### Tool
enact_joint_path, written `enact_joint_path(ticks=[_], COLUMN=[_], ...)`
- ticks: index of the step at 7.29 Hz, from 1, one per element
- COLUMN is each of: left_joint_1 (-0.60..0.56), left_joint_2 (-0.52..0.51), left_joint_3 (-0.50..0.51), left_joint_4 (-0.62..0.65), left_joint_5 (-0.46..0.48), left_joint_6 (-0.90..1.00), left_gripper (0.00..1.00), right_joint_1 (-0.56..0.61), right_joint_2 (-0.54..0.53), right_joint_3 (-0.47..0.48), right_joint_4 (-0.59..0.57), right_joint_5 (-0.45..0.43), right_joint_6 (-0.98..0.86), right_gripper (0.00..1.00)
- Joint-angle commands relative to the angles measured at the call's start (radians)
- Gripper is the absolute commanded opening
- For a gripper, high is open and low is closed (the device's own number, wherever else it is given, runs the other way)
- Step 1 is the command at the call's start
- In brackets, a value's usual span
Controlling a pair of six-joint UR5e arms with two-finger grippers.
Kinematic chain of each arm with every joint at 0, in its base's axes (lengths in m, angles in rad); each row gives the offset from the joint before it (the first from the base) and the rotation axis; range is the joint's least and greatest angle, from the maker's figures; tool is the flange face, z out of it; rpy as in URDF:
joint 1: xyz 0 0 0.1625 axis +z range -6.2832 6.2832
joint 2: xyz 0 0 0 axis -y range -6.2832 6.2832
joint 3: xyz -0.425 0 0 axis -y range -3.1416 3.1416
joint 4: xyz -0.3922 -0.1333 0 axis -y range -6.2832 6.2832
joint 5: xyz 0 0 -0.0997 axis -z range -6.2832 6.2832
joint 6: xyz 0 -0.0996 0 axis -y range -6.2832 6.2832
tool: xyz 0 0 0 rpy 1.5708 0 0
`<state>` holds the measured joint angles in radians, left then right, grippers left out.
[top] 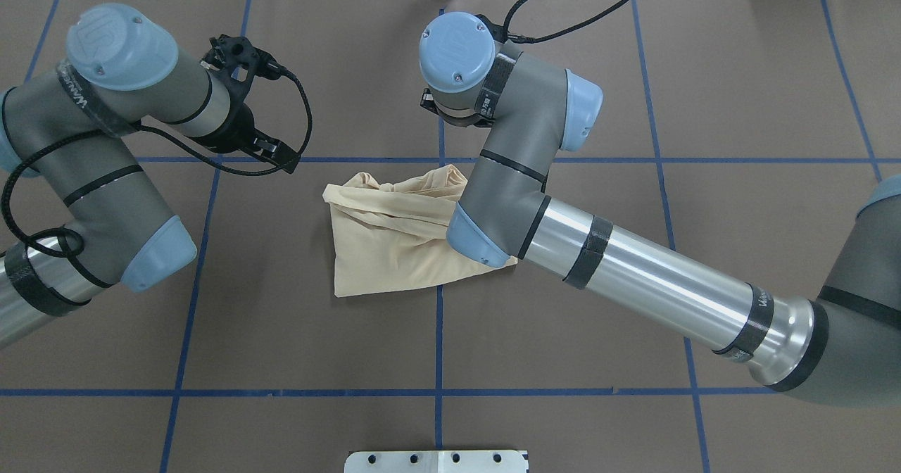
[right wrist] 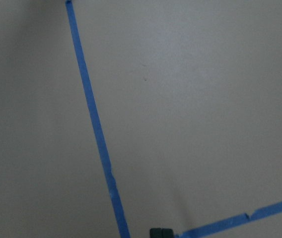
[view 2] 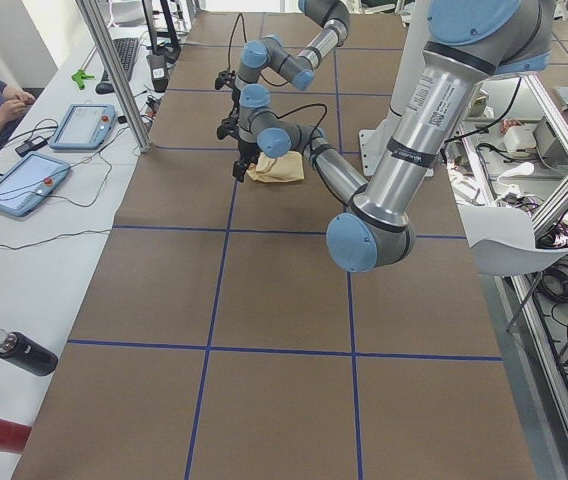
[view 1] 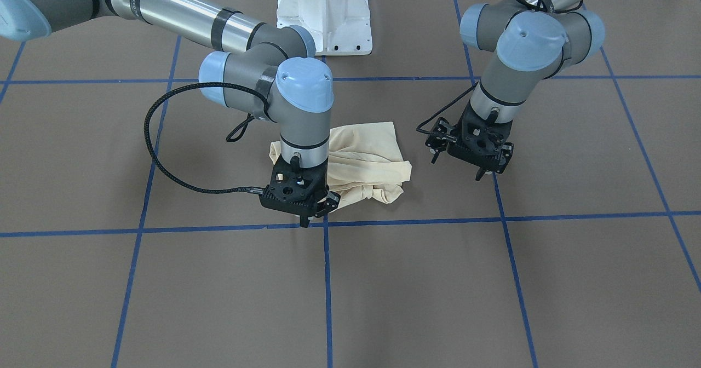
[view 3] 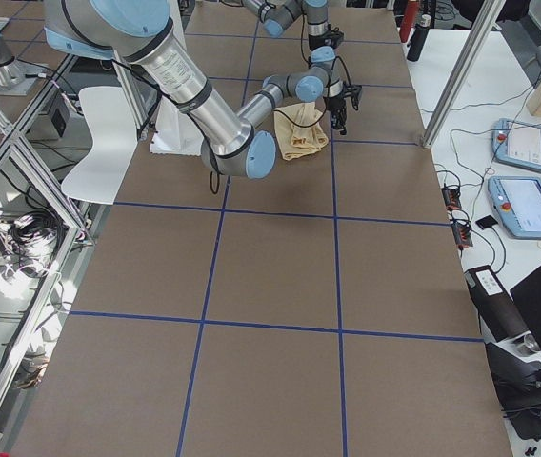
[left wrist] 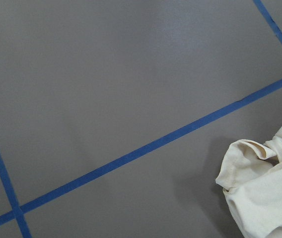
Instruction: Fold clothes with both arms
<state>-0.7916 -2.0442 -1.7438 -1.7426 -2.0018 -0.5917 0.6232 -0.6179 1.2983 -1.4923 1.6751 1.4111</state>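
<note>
Cream shirt (view 1: 367, 154) lies in a wrinkled heap near the middle of the table (view 1: 219, 291), partly doubled over itself, with no sleeve or collar laid out and no print showing. It sits just on the robot's side of a blue tape line (view 1: 164, 230), and its corner on the operators' side is bunched into soft rolls.

The right gripper (view 1: 317, 210) points down at bare table just past that corner, a hand's breadth up. Its fingers sit together by the tape crossing. Its jaws are shut, with nothing clearly pinched between them, and its wrist view shows only bare table and tape. The left gripper (view 1: 459, 166) hangs above bare table, beside the shirt and well clear of it. Its jaws look spread and empty, and its wrist view catches the heap's rolled edge at one side.

I judge the folding proper to be not yet begun; the step in hand is getting a first hold on the bundle so it can be opened out flat. The next move calls for the right jaws to open, then close on a single layer at the corner, not on the whole roll. The left gripper then needs to come across to the opposite edge and take its own hold. The two arms would have to draw apart evenly, since thin cloth like this will likely drag and bunch again if one side leads
</note>
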Motion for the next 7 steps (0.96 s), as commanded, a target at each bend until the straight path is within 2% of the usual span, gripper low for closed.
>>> enact_joint_path(ticks=[1, 2, 3, 5, 7], left_joint_1=[0.0, 0.0, -0.001, 0.0, 0.0], left_joint_2=[0.001, 0.001, 0.001, 0.001, 0.001], left_joint_3=[0.0, 0.0, 0.0, 0.001, 0.0], left_joint_4=[0.0, 0.0, 0.0, 0.0, -0.002], left_joint_5=[0.0, 0.0, 0.0, 0.0, 0.0], left_joint_6=[0.0, 0.0, 0.0, 0.0, -0.002], left_gripper=[1.0, 1.0, 1.0, 1.0, 1.0], right_joint_1=[-0.061, -0.107, -0.158, -0.183, -0.212], right_joint_2=[-0.044, -0.128, -0.17, -0.177, -0.168], right_joint_3=[0.17, 0.273, 0.317, 0.314, 0.302], right_joint_4=[-0.188, -0.195, -0.197, -0.197, -0.186], right_joint_5=[0.025, 0.011, -0.049, -0.071, -0.113], right_joint_6=[0.05, 0.112, 0.124, 0.15, 0.166], right_gripper=[0.8, 0.8, 0.8, 0.79, 0.7])
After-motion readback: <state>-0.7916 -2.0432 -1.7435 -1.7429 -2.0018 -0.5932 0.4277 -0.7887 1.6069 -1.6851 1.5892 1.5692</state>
